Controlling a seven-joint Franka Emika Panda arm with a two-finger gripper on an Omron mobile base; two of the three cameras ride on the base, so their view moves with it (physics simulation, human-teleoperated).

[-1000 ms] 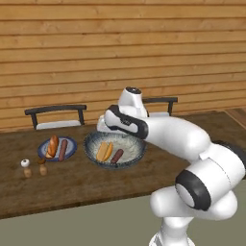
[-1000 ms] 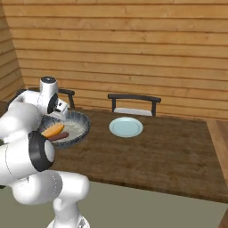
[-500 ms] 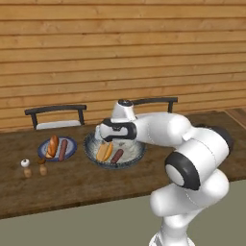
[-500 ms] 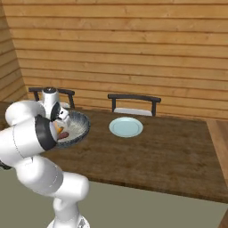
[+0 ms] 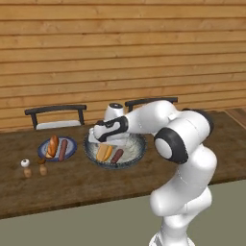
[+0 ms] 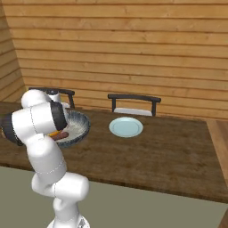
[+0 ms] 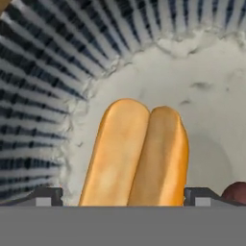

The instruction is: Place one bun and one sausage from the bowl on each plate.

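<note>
Left base view, L to R: two small shakers (image 5: 34, 167) are set near the table (image 5: 67, 185) front edge, a white-topped one and a brown-topped one. Just beyond them a blue-rimmed plate (image 5: 70, 145) is seen, already loaded w/ one bun (image 5: 52, 146) and one sausage (image 5: 62, 149) lying side by side. To its R the bowl (image 5: 134, 154) is positioned, w/ a second bun (image 5: 104, 153) and a second sausage (image 5: 117, 155) inside, next to each other. The gripper (image 5: 106, 139) is held low over the bowl, directly above that bun; the arm reaches in from the R. Two chairs (image 5: 56, 115) are placed behind the table, against a wood-plank wall. Hand view: the bun (image 7: 137, 153) is seen betw. the two fingertips (image 7: 44, 196), which are spread wide to either side w/o touching it; jaws are released, nothing grasped. The ribbed bowl wall (image 7: 43, 86) runs along the L and top; a sausage end (image 7: 236, 192) shows at the lower R. Right base view: the bowl (image 6: 80, 127) is partly hidden by the arm; well to its R the teal plate (image 6: 126, 127) is seen on the table, w/ no food on it, in front of a chair (image 6: 132, 104).
</note>
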